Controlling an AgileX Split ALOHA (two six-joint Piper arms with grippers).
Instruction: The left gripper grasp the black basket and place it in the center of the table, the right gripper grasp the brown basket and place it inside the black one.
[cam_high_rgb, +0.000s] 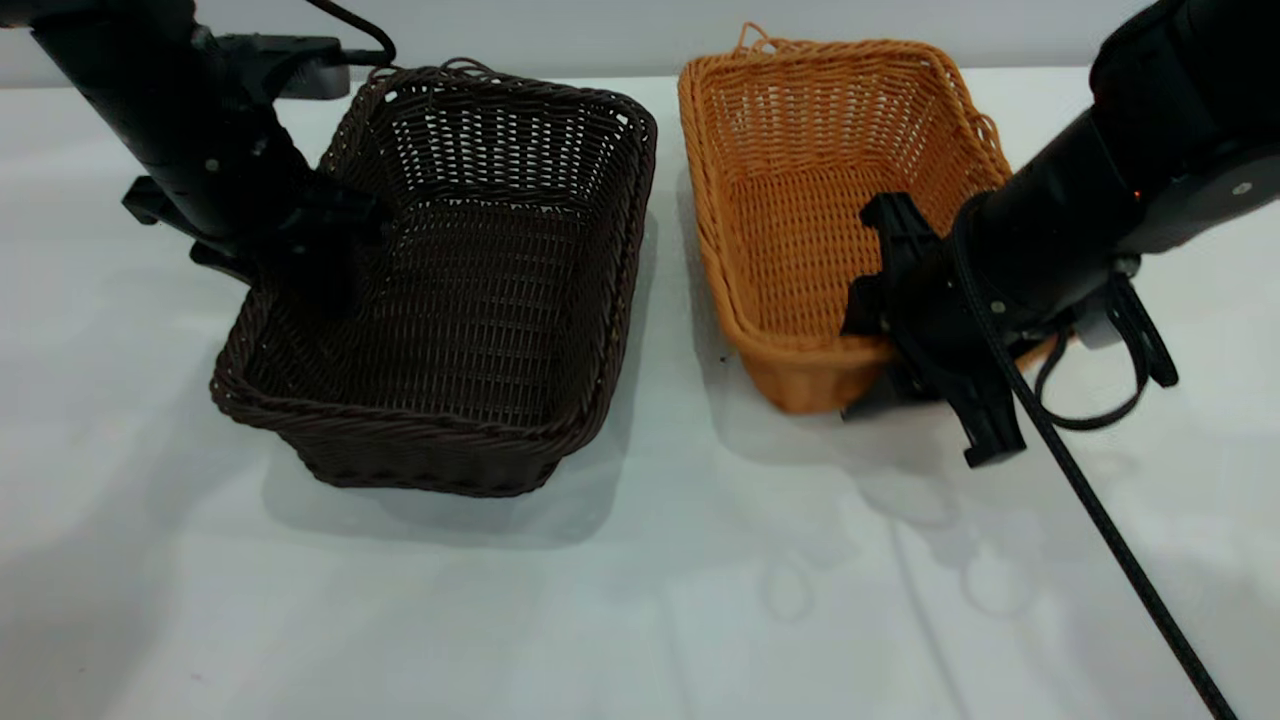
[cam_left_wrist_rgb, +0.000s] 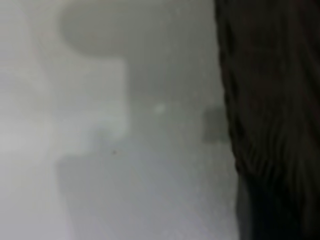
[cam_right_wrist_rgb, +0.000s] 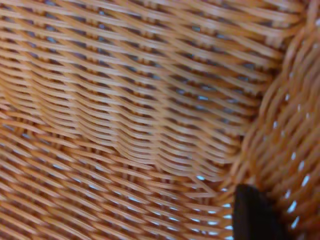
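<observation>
In the exterior view, the black basket is seen left of centre on the white table, with the brown basket set just beside it at upper right of centre — a narrow strip of table is left between the two. The left gripper is placed at the black basket's left rim, in the upper left of the frame, its dark fingers lost against the dark wicker, so whether they are spread or closed on the rim cannot be told. The right gripper is found at the brown basket's near right corner, at the right of the frame; one finger is seen inside the basket and another below the outer wall, so the rim is straddled — yet a firm clamp cannot be confirmed. A black cable is trailed from the right arm to the lower right edge.

In the left wrist view, a blurred stretch of table is shown at left, and the black basket's wall fills the right side. A dark finger can be made out at lower right, against the wall.

In the right wrist view, the frame is filled by the brown basket's orange weave. A dark fingertip is seen at lower right, against the wicker.
</observation>
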